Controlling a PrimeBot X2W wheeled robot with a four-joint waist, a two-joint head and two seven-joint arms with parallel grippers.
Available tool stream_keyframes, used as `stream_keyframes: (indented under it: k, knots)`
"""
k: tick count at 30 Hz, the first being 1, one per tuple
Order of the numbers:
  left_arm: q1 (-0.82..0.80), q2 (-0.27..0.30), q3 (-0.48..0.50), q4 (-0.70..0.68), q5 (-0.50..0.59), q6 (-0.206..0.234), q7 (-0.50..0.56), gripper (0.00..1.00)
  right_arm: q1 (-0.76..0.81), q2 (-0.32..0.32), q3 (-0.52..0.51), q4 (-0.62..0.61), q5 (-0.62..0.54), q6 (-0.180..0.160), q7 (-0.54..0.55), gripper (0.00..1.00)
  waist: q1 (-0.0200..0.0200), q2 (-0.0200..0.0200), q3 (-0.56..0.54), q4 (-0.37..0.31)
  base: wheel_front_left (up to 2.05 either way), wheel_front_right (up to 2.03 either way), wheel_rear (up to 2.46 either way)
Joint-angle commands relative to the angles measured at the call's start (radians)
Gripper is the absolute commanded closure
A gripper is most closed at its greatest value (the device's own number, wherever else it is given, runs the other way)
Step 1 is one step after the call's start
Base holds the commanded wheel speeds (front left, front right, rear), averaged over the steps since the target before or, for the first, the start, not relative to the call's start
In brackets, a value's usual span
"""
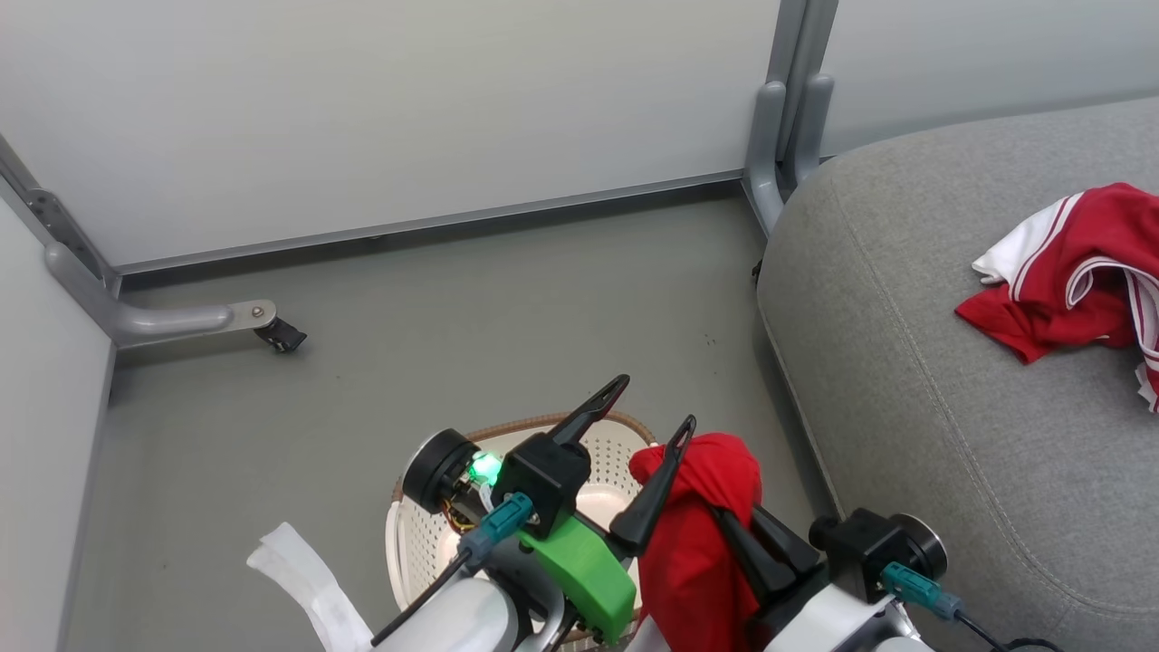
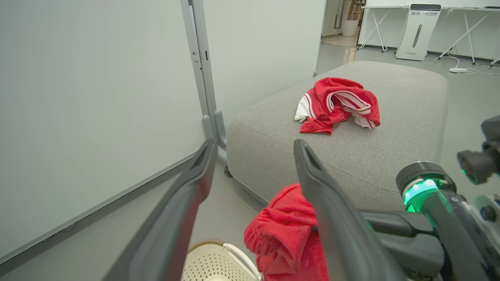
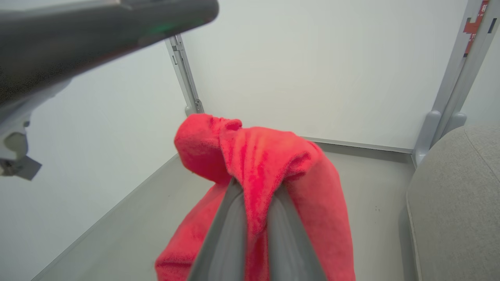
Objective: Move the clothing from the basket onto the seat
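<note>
While the right gripper [image 3: 256,191] pinches a red garment [image 3: 258,156] between its two closed fingers, the cloth hangs bunched at the bottom centre of the head view, against the right side of the cream perforated basket [image 1: 426,543]. The left gripper [image 1: 654,401] is just left of it, its fingers spread wide with nothing between them. A second red-and-white garment [image 1: 1077,272] lies crumpled on the grey upholstered seat [image 1: 905,362], which takes up the right of the frame, its stitched seam running along the rounded edge. The basket stands on a smooth grey floor [image 1: 453,299]. Pale partition panels [image 1: 362,109] in grey metal frames close off the top and left, and one frame foot ends in a dark caster [image 1: 281,337]. In the upper right of the left wrist view, folding tables [image 2: 468,23] and a white floor unit [image 2: 418,31] stand in the room beyond.
</note>
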Motion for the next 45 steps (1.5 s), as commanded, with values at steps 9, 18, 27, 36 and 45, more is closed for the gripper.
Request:
stream_keyframes:
  k: [9, 18, 27, 36, 45]
  knots:
    - [0.009, 0.027, -0.007, 0.000, 0.012, -0.011, -0.046, 0.00, 0.010, -0.006, -0.051, -0.024, -0.020, -0.001, -0.002, 1.00, 0.0000, 0.0000, 0.018, -0.019, 0.00, 0.00, 0.00]
    - [0.003, 0.096, -0.020, -0.002, 0.072, -0.043, -0.158, 0.00, 0.006, -0.010, -0.152, -0.121, -0.039, -0.001, -0.002, 1.00, 0.0000, 0.0000, 0.100, -0.107, 0.00, 0.00, 0.00]
    - [0.021, 0.159, -0.004, 0.014, 0.084, -0.058, -0.187, 0.00, 0.007, -0.002, -0.255, -0.258, -0.074, -0.001, -0.002, 1.00, 0.0000, 0.0000, 0.220, -0.234, 0.00, 0.00, 0.00]
    - [-0.022, 0.191, -0.005, -0.010, 0.115, -0.066, -0.180, 0.00, -0.046, 0.004, -0.389, -0.409, -0.048, -0.001, -0.002, 1.00, 0.0000, 0.0000, 0.339, -0.297, 0.00, 0.00, 0.00]
    - [-0.106, 0.229, -0.012, -0.060, 0.140, -0.096, -0.123, 0.00, -0.397, -0.125, -0.506, -0.397, 0.036, -0.001, -0.002, 1.00, 0.0000, 0.0000, 0.505, -0.270, 0.00, 0.00, 0.00]
